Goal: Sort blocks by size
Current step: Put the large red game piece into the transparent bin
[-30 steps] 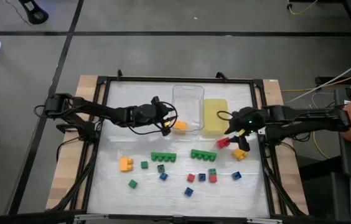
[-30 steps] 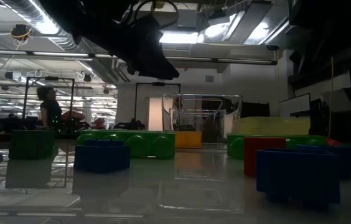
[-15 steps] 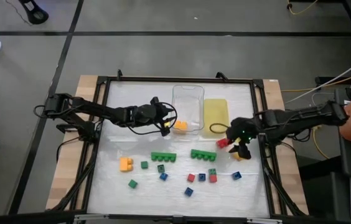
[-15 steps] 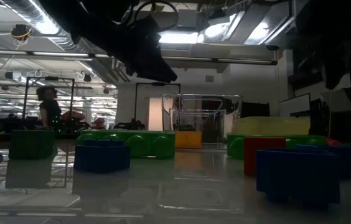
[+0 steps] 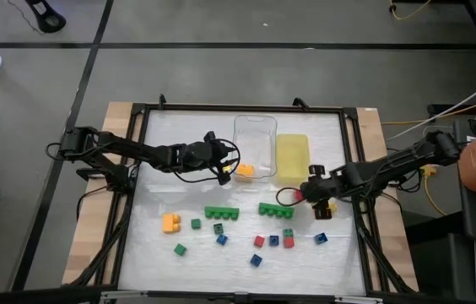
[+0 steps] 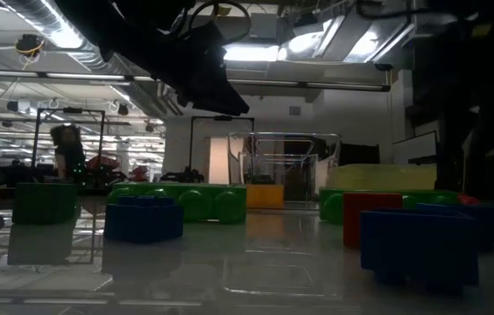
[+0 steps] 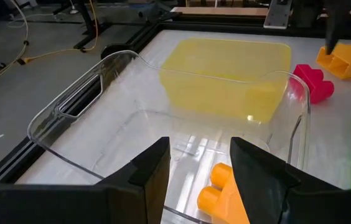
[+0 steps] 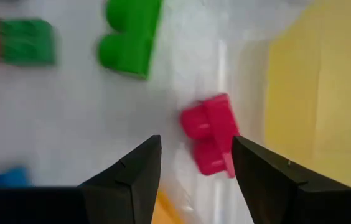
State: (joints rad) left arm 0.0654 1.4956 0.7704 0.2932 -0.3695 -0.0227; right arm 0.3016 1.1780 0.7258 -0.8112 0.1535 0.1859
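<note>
Left gripper (image 5: pixel 224 165): jaws parted, nothing between them; hovers at the clear tray (image 5: pixel 255 127), above the orange block (image 7: pixel 222 194) lying inside it.
Right gripper (image 5: pixel 307 195): jaws parted, holding nothing; low over the red block (image 8: pixel 210 134), which lies on the table (image 5: pixel 187 131) just beside the yellow tray (image 5: pixel 292 152).
Green bars (image 5: pixel 221 212): on the table, near the trays.
Remaining blocks: scattered along the table's near side; exact count uncertain.

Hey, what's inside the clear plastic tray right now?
One orange studded block lies on the floor of the clear rectangular plastic tray, under the open left gripper. The gripper's fingers hide part of the tray floor.
</note>
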